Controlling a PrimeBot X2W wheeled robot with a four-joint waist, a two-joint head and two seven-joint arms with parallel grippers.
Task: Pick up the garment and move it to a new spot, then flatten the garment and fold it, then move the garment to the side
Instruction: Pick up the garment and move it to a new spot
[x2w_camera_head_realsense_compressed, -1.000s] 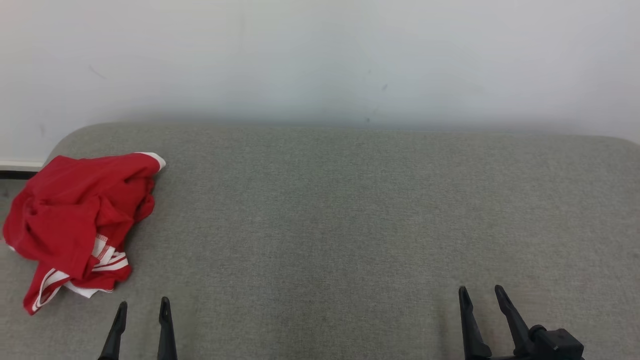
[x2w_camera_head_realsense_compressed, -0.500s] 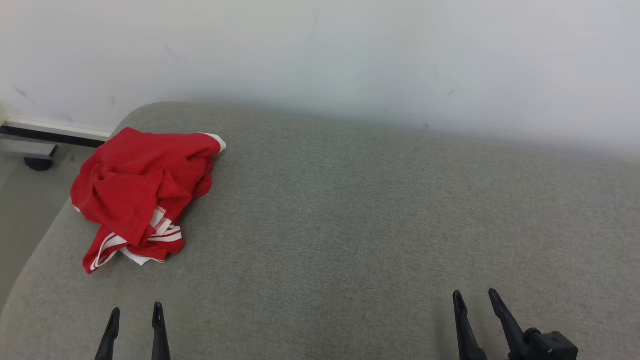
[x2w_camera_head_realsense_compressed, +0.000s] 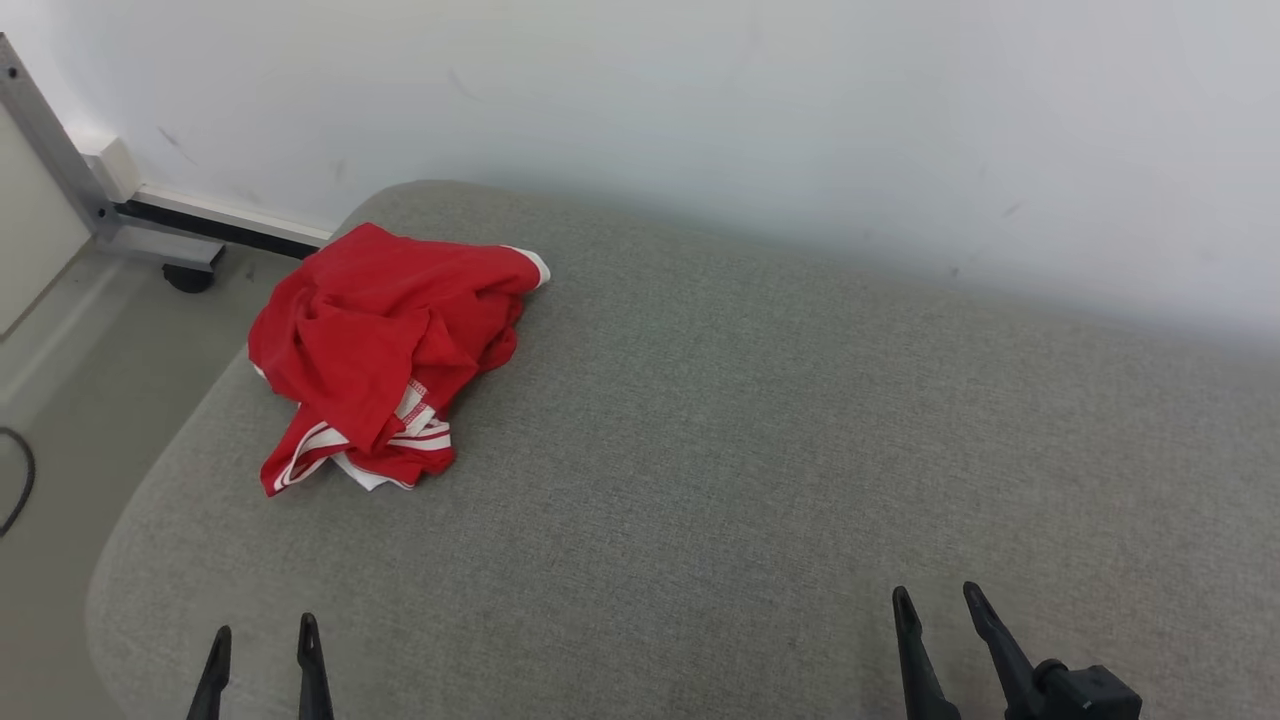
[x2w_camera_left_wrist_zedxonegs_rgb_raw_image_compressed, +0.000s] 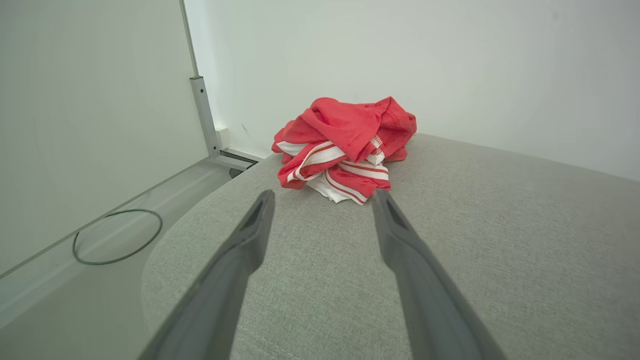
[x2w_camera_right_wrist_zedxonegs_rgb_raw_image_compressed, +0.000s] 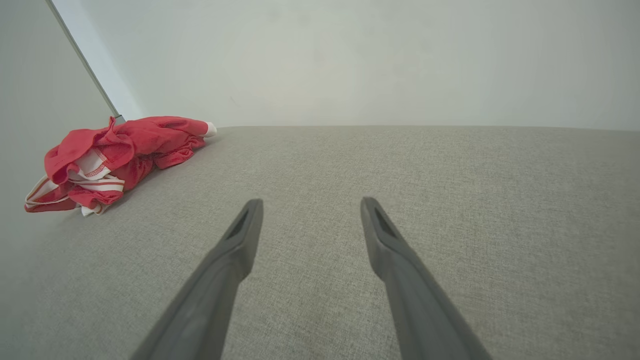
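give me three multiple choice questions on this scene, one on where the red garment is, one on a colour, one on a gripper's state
1. Where on the grey fabric cushion does the crumpled red cloth garment lie?
A. in its middle
B. near its far left corner
C. at its near right edge

2. What colour are the garment's stripes?
A. blue
B. black
C. white

3. How does the left gripper stand?
A. open and empty
B. shut on the garment
C. shut and empty

Answers: 1 B, the head view shows it by the cushion's rounded far left corner. 2 C, white bands run along the red cloth. 3 A, its jaws stand apart, short of the garment.
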